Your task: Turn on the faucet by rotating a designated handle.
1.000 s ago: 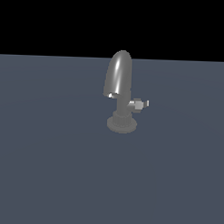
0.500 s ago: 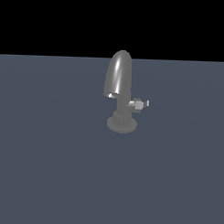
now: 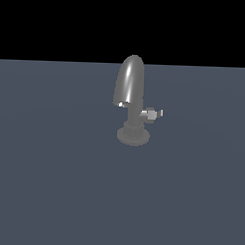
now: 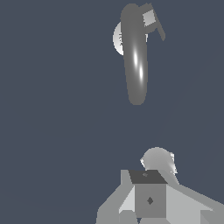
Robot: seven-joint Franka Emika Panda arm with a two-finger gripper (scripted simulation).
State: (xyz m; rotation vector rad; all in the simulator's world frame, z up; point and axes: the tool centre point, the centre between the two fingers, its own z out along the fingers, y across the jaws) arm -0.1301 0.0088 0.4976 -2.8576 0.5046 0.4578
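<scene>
The grey metallic faucet (image 3: 130, 90) stands upright on a flat grey floor (image 3: 52, 182) in the exterior view, with its round base (image 3: 133, 136) below. Its short silver handle (image 3: 153, 114) sticks out of the stem toward the exterior view's right. No arm shows in that view. The wrist view looks down on the arched spout (image 4: 134, 57), with the handle (image 4: 152, 19) beside its far end. My gripper (image 4: 149, 192) appears there as one grey block with no gap showing. It is well apart from the faucet and holds nothing.
A plain grey-blue floor (image 4: 52, 109) spreads all around the faucet. Black background fills the top of the exterior view. No other objects show.
</scene>
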